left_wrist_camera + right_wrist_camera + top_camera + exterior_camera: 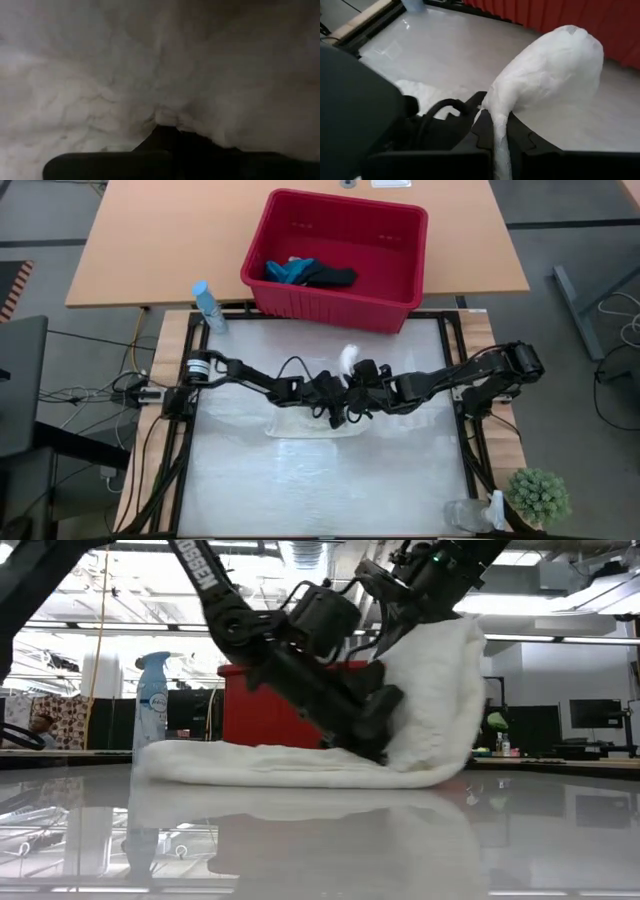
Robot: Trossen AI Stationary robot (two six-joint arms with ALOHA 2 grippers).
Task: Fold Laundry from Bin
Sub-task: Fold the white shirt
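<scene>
The large white lacy cloth (270, 762) lies on the table's middle, its right part raised in a puffed fold (440, 680). It also shows in the high view (305, 425). My left gripper (328, 395) is shut and empty against the cloth low by the table (372, 735). My right gripper (358, 380) is shut on the raised part. The red bin (330, 308) stands at the far edge. The teal item (288, 270) and the dark item (332, 277) lie in it. My left gripper touches a part of the white cloth (165, 117) with its two closed, empty fingers, slanting down from the table's left. That part stays down on the table at the foot of the raised fold. One layer or several, I cannot tell. My right gripper pinches a gathered strip of the white cloth (498, 127) between its two fingers, coming from the table's right. The cloth bulges up beyond the fingers in a rounded puff (550, 65). It is held above the table while the rest lies flat.
A blue spray bottle (208, 307) stands at the table's far left corner. A small green plant (538, 495) and a clear plastic item (468, 515) sit at the near right corner. The table's near half shows bare glossy surface (320, 490).
</scene>
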